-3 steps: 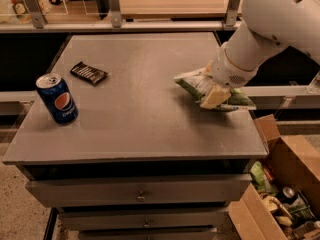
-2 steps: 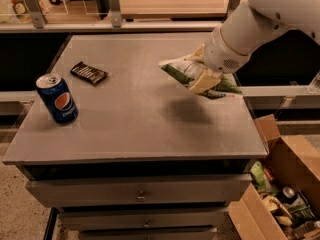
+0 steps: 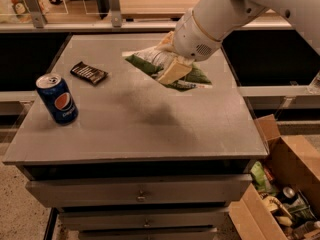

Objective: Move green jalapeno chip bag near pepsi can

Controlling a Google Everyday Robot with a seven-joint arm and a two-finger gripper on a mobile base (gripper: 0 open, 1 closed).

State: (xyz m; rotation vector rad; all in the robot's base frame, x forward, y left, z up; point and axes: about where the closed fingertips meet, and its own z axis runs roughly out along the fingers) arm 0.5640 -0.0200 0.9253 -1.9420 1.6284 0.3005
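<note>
We are clamping the gripper [image 3: 172, 69] on the green jalapeno chip bag [image 3: 146, 63], holding it above the table's [image 3: 150, 134] far right. The pepsi can [image 3: 57, 98] is standing well apart, toward the near-left corner as viewed. The bag's long axis is running crosswise.

Grey table [image 3: 150, 129], pepsi can [image 3: 57, 98] upright front-left, candy wrapper [image 3: 88, 73] flat behind it, jaws above far side

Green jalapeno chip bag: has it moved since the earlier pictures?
Yes. Held by the gripper above the table, the green jalapeno chip bag has shifted left, nearer the candy-bar wrapper.
</note>
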